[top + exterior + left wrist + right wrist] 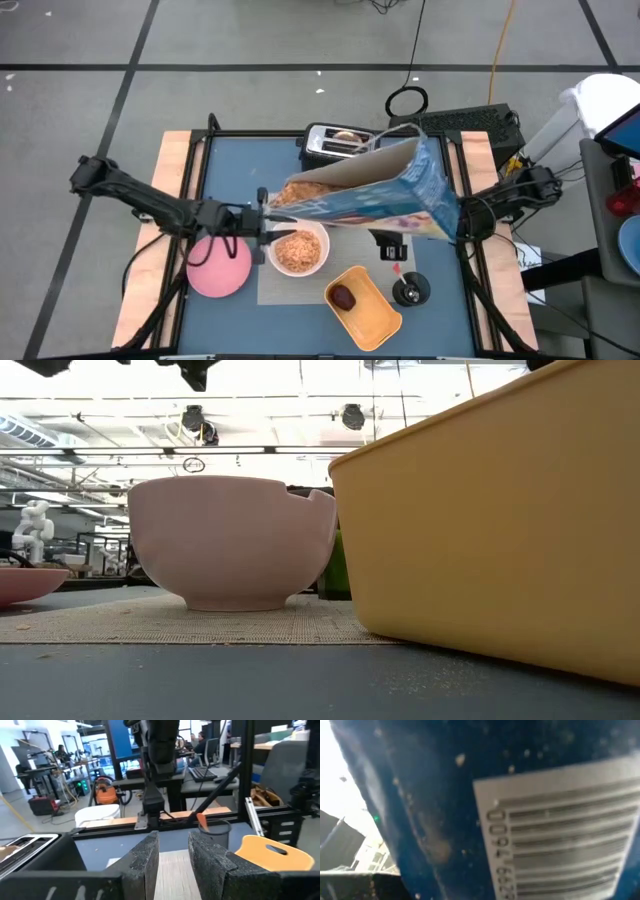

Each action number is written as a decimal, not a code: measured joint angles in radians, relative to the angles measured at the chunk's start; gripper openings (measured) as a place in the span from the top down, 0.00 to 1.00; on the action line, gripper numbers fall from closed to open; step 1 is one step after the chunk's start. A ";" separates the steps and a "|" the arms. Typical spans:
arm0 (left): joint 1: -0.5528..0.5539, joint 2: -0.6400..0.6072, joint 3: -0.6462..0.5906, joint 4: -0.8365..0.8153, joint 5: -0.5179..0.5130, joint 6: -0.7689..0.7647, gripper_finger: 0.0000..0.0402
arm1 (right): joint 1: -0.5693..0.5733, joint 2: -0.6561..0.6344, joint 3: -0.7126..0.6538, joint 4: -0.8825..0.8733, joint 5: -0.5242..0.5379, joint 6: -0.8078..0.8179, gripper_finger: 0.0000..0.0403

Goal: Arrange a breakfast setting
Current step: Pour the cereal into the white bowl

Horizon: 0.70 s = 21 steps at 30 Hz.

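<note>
A: Tray at 5 o'clock, dark item inside. Bowl?
B: Bowl on mat, centre, cereal in it; plate at 9 o'clock of it.
A: Grippers?
B: L gripper over bowl's rim, fingers slightly apart, empty. R gripper clamps tilted cereal box. Toaster at 12.

On the table there was one white bowl, one pink plate and one grey placemat. There was one orange tray with one dark round thing in it, and one small cup. One toaster stood at the far edge. One blue cereal box was tilted above the bowl. Two robot arms were in view.
</note>
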 joint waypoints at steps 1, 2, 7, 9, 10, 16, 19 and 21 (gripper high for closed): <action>0.006 0.015 0.000 0.018 0.000 -0.002 0.72 | 0.000 0.006 0.001 -0.001 -0.001 0.000 0.35; 0.011 0.031 0.000 0.037 0.000 -0.008 0.72 | 0.000 0.007 0.001 -0.003 -0.001 0.000 0.35; 0.033 0.100 0.000 0.139 0.001 -0.045 0.72 | 0.003 0.020 0.001 -0.004 -0.002 0.003 0.35; 0.042 0.115 0.000 0.159 0.001 -0.049 0.72 | 0.003 0.020 0.001 -0.003 -0.001 0.003 0.35; 0.048 0.119 0.000 0.166 0.002 -0.049 0.72 | 0.004 0.020 0.001 -0.003 -0.001 0.003 0.35; 0.077 0.120 0.000 0.187 0.001 -0.059 0.72 | 0.005 0.020 0.001 -0.003 -0.001 0.000 0.35; 0.083 0.120 0.000 0.212 0.001 -0.060 0.72 | 0.005 0.020 0.001 -0.002 0.000 0.000 0.35; 0.087 0.120 0.000 0.211 0.001 -0.052 0.72 | 0.005 0.020 0.001 -0.002 0.000 0.000 0.35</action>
